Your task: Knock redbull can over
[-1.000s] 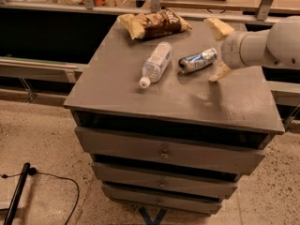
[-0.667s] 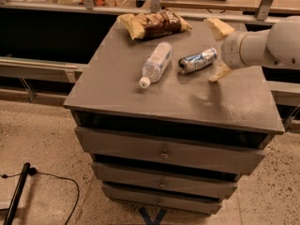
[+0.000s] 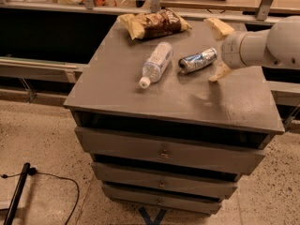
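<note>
The redbull can [image 3: 197,61], blue and silver, lies on its side on the grey drawer cabinet top [image 3: 187,97], its silver top facing front-left. My gripper [image 3: 218,50] is at the can's right end, low over the cabinet top. It is open: one tan finger [image 3: 218,28] is behind the can's end and the other [image 3: 219,72] is in front of it. The white arm reaches in from the right edge.
A clear water bottle [image 3: 156,63] with a white cap lies on its side left of the can. A brown chip bag [image 3: 153,23] lies at the back of the top. Metal railings and a counter run behind the cabinet. A black cable lies on the floor at lower left.
</note>
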